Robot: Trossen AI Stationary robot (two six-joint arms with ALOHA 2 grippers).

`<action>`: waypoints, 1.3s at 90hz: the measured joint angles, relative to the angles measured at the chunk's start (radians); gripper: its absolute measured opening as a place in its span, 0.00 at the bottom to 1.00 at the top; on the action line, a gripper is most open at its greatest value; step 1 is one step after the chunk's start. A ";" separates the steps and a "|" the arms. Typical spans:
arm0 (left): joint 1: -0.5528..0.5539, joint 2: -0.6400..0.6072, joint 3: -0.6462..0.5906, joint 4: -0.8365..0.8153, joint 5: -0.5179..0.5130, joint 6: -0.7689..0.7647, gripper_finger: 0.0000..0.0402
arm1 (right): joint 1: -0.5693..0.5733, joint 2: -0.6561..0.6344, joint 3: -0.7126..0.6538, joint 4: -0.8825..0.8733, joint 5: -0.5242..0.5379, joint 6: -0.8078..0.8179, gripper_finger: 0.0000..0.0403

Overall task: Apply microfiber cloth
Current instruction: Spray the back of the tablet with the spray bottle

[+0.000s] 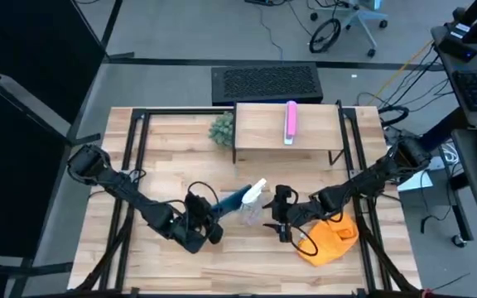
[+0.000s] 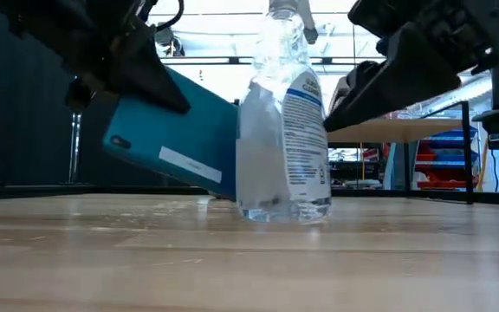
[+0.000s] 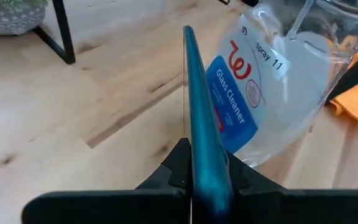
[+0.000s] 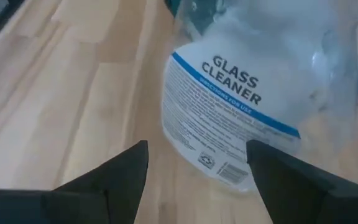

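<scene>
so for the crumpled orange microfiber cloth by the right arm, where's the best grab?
Probably from straight above, pinching a raised fold near the middle of the crumpled orange microfiber cloth: it lies bunched on the wooden table, so the folds give the fingers something to close on. The open right gripper sits just beside it, facing the clear glass cleaner spray bottle. The left gripper holds the teal tablet.
</scene>
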 joint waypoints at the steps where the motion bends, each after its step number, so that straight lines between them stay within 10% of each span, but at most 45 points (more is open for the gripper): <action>1: 0.000 0.000 0.000 0.000 0.002 0.004 0.02 | 0.000 0.000 0.000 -0.004 0.001 0.001 0.64; 117: -0.107 -0.001 0.002 0.022 0.085 -0.089 0.01 | 0.047 -0.096 0.000 -0.243 0.155 0.072 0.64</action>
